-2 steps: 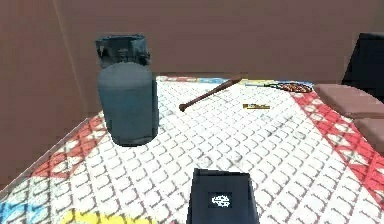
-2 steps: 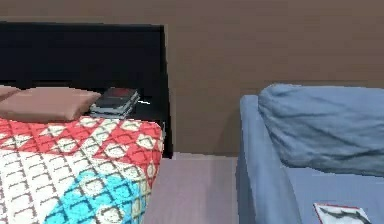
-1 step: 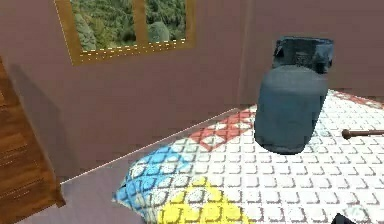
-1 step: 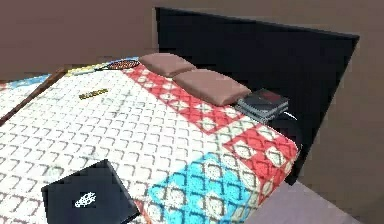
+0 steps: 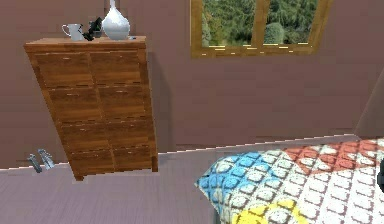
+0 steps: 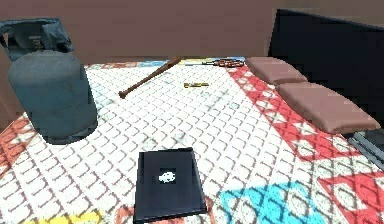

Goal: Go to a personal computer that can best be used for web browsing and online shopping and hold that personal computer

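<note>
Where the quilt (image 6: 235,135) is spread over the bed in the arm side view, a laptop (image 6: 168,183) is found lying flat and closed on it, near the bottom edge. It is a thin, dark, smooth slab with rounded corners and a small pale mark on the lid. The quilt is stitched in small diamonds, white with red, blue and yellow patches. A rounded grey gas cylinder of metal is noted up and left of the laptop, well apart from it. A slim wooden bat (image 6: 150,77) is laid beyond. Two padded brown pillows (image 6: 320,105) are set against a dark headboard (image 6: 330,45). In the forward view, a plank-fronted wooden dresser (image 5: 95,110) is recorded, with a bulbous white vase (image 5: 116,22) on top. The claw's state cannot be told.
</note>
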You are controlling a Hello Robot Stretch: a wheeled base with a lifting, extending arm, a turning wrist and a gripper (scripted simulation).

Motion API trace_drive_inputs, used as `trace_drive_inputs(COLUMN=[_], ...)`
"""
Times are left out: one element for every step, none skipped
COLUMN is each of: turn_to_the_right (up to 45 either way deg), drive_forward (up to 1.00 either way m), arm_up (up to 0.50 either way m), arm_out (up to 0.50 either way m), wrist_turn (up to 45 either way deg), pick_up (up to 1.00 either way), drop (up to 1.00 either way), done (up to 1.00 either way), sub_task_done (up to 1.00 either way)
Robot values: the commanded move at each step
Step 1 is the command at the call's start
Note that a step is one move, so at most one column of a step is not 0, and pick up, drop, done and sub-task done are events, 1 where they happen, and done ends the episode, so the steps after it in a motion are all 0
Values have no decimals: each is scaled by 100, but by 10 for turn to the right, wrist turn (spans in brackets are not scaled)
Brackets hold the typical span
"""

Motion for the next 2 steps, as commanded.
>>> trace_drive_inputs(turn_to_the_right=[0, 0], drive_forward=[0, 0], arm_up=[50, 30], arm_out=[0, 0], wrist_turn=[0, 0], pick_up=[0, 0], drop=[0, 0], done=[0, 0], sub_task_done=[0, 0])
